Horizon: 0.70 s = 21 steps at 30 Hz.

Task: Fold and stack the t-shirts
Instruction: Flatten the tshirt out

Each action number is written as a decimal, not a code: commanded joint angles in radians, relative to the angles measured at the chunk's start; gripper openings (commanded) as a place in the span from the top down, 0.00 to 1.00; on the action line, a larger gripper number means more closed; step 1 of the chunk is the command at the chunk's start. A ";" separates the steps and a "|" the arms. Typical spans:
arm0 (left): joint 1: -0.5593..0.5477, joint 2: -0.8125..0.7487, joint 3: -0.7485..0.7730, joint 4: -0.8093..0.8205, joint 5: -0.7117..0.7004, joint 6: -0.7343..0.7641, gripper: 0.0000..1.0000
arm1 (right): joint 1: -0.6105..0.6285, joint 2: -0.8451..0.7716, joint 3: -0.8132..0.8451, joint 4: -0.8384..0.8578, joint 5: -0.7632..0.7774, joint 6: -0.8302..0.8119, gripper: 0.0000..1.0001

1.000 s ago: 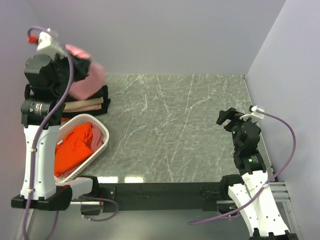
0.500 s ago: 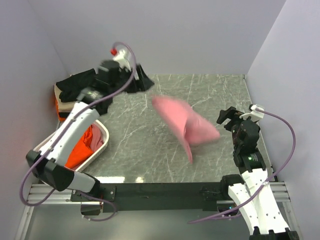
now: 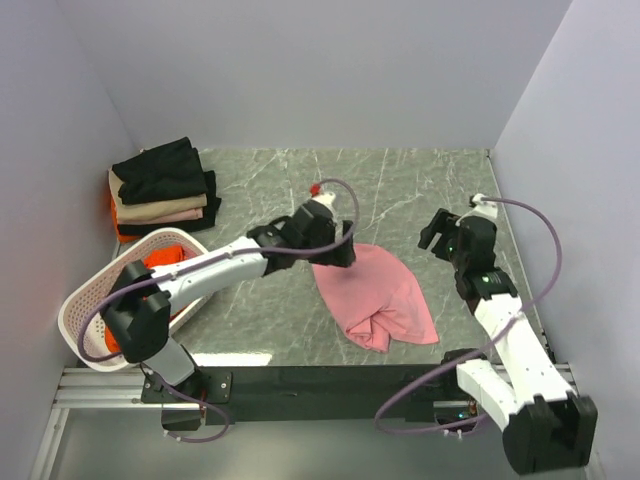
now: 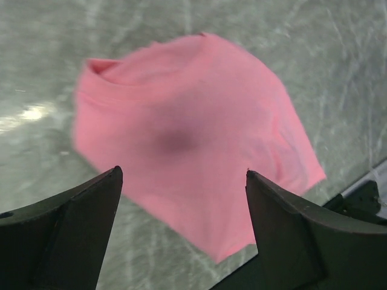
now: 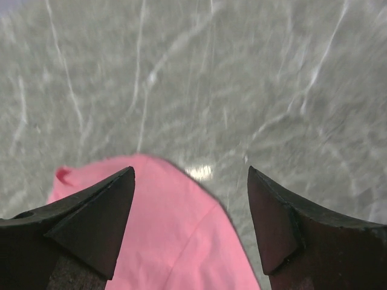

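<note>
One crumpled light pink cloth t-shirt (image 3: pixel 385 295) lying loose near the front of the grey marbled table (image 3: pixel 400 190), left gripper (image 4: pixel 181 181) spread wide and empty above it, right gripper (image 5: pixel 190 175) likewise parted just beside it, folded black and beige t-shirts (image 3: pixel 160 172) stacked far left.

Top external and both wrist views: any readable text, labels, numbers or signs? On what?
None readable in any view.
The pink t-shirt is plain.
The folded stack and the white basket show no print.
Both wrist views are motion-blurred and show only cloth and marbled tabletop.
</note>
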 commanded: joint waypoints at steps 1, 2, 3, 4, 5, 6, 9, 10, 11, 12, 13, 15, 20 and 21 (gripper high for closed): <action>-0.064 0.027 -0.037 0.132 -0.040 -0.066 0.11 | 0.009 0.111 0.043 -0.069 -0.096 0.042 0.19; -0.072 0.033 -0.050 0.147 -0.042 -0.076 0.10 | 0.019 0.138 0.043 -0.071 -0.101 0.048 0.21; -0.073 0.041 -0.070 0.154 -0.057 -0.086 0.10 | 0.030 0.161 0.043 -0.067 -0.103 0.056 0.22; -0.075 0.062 -0.075 0.145 -0.076 -0.102 0.09 | 0.041 0.181 0.043 -0.060 -0.101 0.062 0.22; -0.072 0.071 -0.075 0.134 -0.103 -0.100 0.09 | 0.064 0.224 0.049 -0.056 -0.098 0.067 0.22; -0.072 0.079 -0.072 0.115 -0.137 -0.097 0.08 | 0.075 0.248 0.059 -0.051 -0.098 0.067 0.22; -0.061 0.072 -0.095 0.126 -0.146 -0.076 0.06 | 0.131 0.353 0.121 -0.056 -0.080 0.062 0.22; -0.055 0.062 -0.107 0.146 -0.139 -0.074 0.06 | 0.147 0.407 0.154 -0.056 -0.071 0.061 0.22; -0.047 0.055 -0.118 0.152 -0.134 -0.074 0.06 | 0.159 0.437 0.173 -0.059 -0.058 0.061 0.22; -0.034 0.045 -0.135 0.157 -0.129 -0.074 0.05 | 0.176 0.465 0.190 -0.068 -0.037 0.061 0.22; -0.029 0.032 -0.144 0.160 -0.126 -0.076 0.05 | 0.179 0.524 0.226 -0.076 -0.028 0.059 0.22; -0.014 0.018 -0.176 0.163 -0.120 -0.082 0.04 | 0.182 0.583 0.265 -0.102 -0.023 0.056 0.21; -0.007 -0.044 -0.254 0.184 -0.109 -0.102 0.04 | 0.182 0.712 0.343 -0.142 -0.052 0.038 0.22; -0.006 -0.060 -0.276 0.184 -0.112 -0.105 0.03 | 0.182 0.718 0.345 -0.145 -0.058 0.033 0.22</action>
